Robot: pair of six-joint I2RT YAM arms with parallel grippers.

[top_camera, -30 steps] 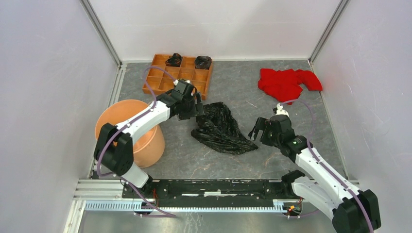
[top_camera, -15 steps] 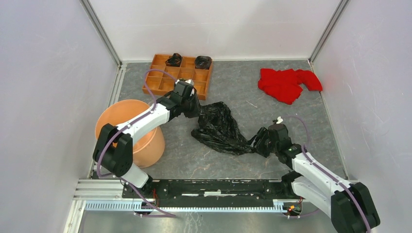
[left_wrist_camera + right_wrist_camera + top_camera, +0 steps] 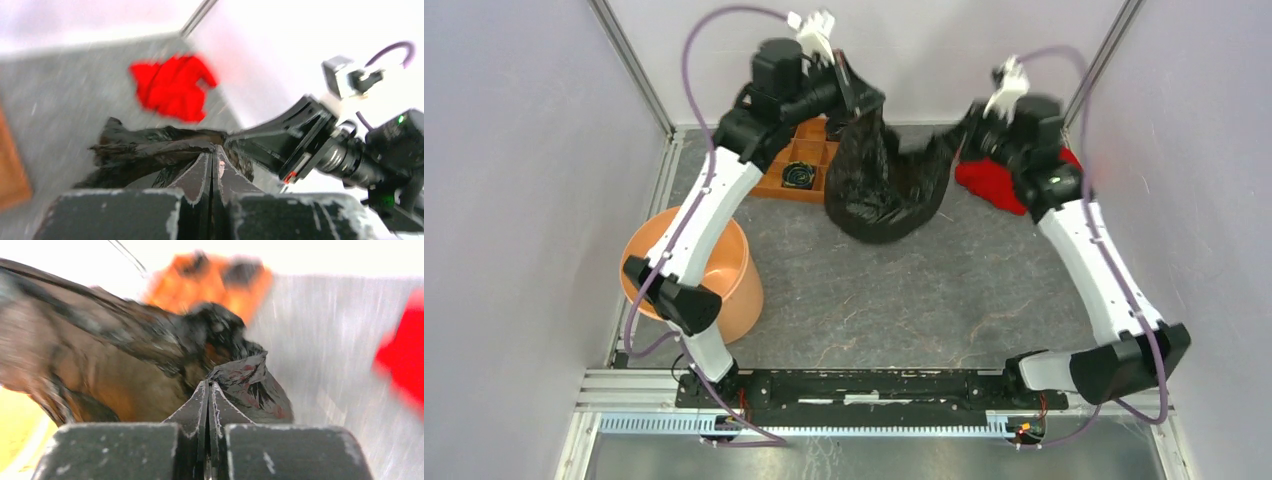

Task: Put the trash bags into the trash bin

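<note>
Top external view: trash bag (image 3: 882,190) hangs in the upper centre of the frame, slung as a sagging black pouch between the two raised arms. One bunched corner runs up to the left gripper (image 3: 852,88), the other stretches right to the right gripper (image 3: 972,122). Cannot tell whether the lowest fold touches the table (image 3: 924,300).

Left wrist view: left gripper (image 3: 212,152) has its jaws pressed together, with crinkled film (image 3: 150,150) pinched at the tips.

Right wrist view, blurred: right gripper (image 3: 209,386) likewise has its jaws together on a puckered fold of the bag (image 3: 247,380).

Trash bin (image 3: 736,292) stands at lower left, well apart from the bag, upright with its mouth open.

Wooden tray (image 3: 776,180) sits just behind the bag, partly hidden by the left arm. One rolled black bundle (image 3: 799,176) is visible in a compartment.

Red cloth (image 3: 984,187) lies at upper right, under the right arm.
</note>
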